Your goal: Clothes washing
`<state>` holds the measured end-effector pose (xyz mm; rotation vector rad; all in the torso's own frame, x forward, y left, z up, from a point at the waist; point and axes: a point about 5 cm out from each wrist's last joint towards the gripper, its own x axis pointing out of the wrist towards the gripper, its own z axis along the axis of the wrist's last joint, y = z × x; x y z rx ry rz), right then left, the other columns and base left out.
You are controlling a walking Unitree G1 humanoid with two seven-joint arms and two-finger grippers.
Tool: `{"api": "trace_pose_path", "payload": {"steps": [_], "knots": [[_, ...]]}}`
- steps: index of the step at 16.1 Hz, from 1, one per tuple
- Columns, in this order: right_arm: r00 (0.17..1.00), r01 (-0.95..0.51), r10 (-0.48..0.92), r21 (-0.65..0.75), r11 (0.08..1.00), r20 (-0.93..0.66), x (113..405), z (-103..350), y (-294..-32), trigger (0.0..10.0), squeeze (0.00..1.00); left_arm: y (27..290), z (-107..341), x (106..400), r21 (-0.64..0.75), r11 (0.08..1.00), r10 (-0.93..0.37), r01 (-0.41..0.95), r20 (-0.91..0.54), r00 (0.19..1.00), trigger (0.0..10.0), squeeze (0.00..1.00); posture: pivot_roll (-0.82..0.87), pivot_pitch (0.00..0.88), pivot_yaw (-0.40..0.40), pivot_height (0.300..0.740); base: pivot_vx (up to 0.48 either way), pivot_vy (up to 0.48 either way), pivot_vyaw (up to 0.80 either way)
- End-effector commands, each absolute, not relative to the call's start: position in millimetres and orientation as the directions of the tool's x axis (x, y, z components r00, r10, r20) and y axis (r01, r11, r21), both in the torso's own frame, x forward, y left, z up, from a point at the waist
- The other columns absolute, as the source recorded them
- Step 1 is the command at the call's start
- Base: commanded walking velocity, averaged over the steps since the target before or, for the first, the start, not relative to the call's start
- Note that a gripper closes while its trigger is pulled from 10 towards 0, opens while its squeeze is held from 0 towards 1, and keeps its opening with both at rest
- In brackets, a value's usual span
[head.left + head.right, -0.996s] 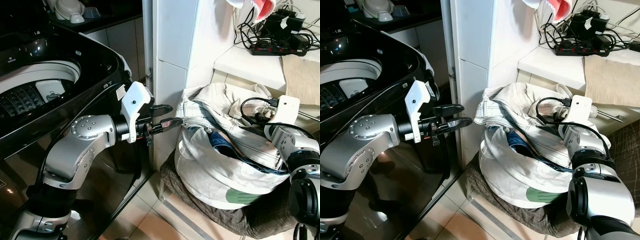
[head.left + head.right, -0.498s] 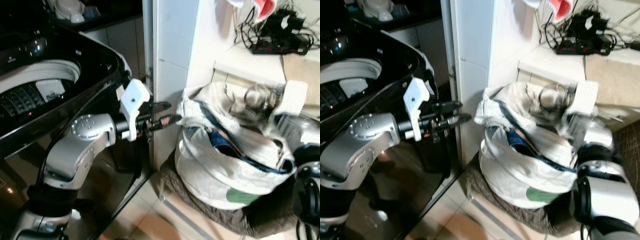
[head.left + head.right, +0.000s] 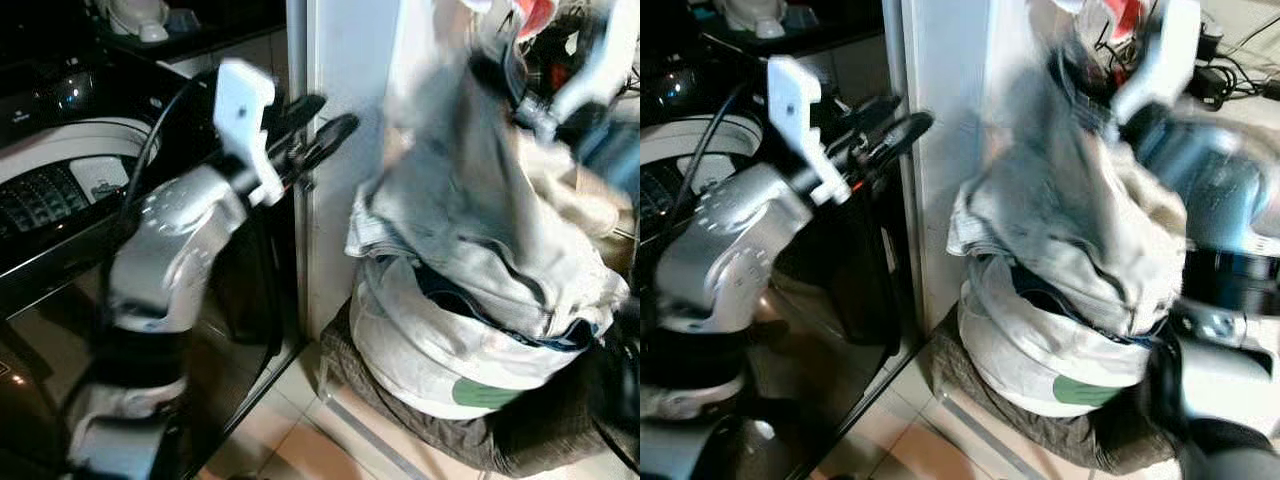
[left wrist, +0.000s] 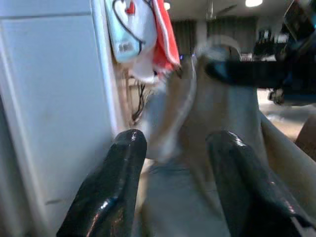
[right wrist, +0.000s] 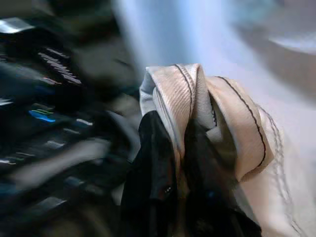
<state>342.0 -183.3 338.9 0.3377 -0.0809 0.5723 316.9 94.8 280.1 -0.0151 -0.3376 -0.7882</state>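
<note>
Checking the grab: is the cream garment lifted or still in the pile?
Partly lifted: the right tool pinches the cream garment; its lower end still lies on the pile.

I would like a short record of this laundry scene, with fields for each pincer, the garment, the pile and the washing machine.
right pincer: shut on the cream garment, raised high
cream garment: pulled up from the laundry pile, blurred by motion
left pincer: open, holding nothing, raised beside the white wall corner, pointing toward the garment
laundry pile: white and blue clothes heaped on brown fabric
washing machine: top lid open, drum visible
</note>
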Motion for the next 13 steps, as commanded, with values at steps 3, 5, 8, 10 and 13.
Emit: {"api": "trace_pose_path", "payload": {"steps": [3, 5, 8, 10, 13], "knots": [[0.683, -0.731, 0.629, 0.367, 0.576, 0.373, 319.8, 385.2, -159.0, 0.0, 0.0, 76.7, 289.4, 319.8, 0.022, 0.682, -0.685, 0.731, 0.369, 0.628, 10.0, 1.0, -0.05, 0.0, -0.017, 0.74, 0.0, 0.0, 0.0], [0.678, -0.734, 0.633, 0.387, 0.558, 0.374, 318.2, 385.9, -158.2, 0.0, 0.0, 64.6, 293.8, 314.2, -0.052, 0.611, -0.71, 0.79, 0.404, 0.576, 10.0, 0.37, -0.05, 0.0, -0.017, 0.74, 0.0, 0.0, 0.0], [0.734, -0.674, 0.605, 0.439, 0.594, 0.308, 325.9, 373.8, -153.6, 0.0, 0.0, 39.1, 291.7, 298.1, -0.127, 0.457, -0.777, 0.88, 0.425, 0.465, 10.0, 0.0, -0.05, 0.0, -0.023, 0.74, 0.0, 0.0, 0.0], [0.753, -0.652, 0.588, 0.459, 0.604, 0.296, 327.7, 371.8, -151.7, 0.0, 0.0, 29.1, 287.7, 293.4, -0.107, 0.432, -0.804, 0.896, 0.406, 0.436, 10.0, 0.0, -0.05, 0.0, -0.023, 0.74, 0.0, 0.0, 0.0], [0.775, -0.626, 0.567, 0.468, 0.624, 0.28, 329.0, 370.0, -151.0, 0.0, 0.0, 13.2, 282.6, 279.9, -0.122, 0.309, -0.857, 0.943, 0.394, 0.332, 10.0, 0.0, -0.06, 0.0, -0.019, 0.74, 0.0, 0.0, 0.0]]}}
